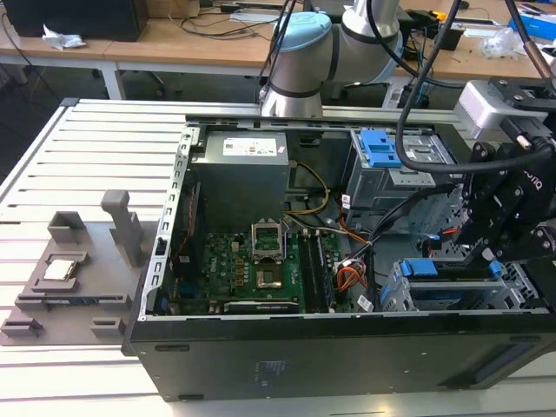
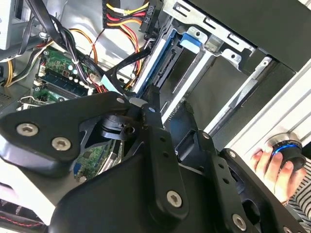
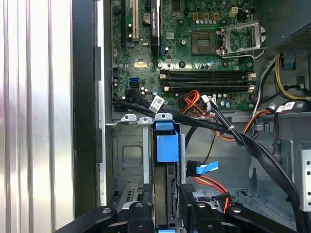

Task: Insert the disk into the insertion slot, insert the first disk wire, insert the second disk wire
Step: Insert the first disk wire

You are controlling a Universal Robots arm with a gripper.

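The disk [image 1: 434, 268], silver in a bright blue carrier, lies in the insertion slot of the silver perforated cage [image 1: 395, 295] at the case's front right corner. In the first wrist view the disk [image 3: 167, 148] shows edge-on inside the cage [image 3: 129, 155]. My black gripper [image 3: 166, 216] straddles its near end, with fingers [image 3: 142, 213] pressed against both sides. In the exterior view the gripper [image 1: 491, 252] hangs over the cage's right end. A blue flat wire plug [image 3: 206, 167] and red-yellow wires [image 3: 211, 184] hang loose beside the disk. The second wrist view has the disk's blue edge [image 2: 155, 63] running into the gripper linkage.
The open case holds a motherboard [image 1: 261, 261], a power supply [image 1: 239, 178] and a taller grey cage with a blue tab [image 1: 382, 152]. Black cables [image 3: 252, 145] cross near the disk. A grey fixture [image 1: 65, 269] sits at the exterior view's left. A hand [image 2: 272, 162] rests on a knob.
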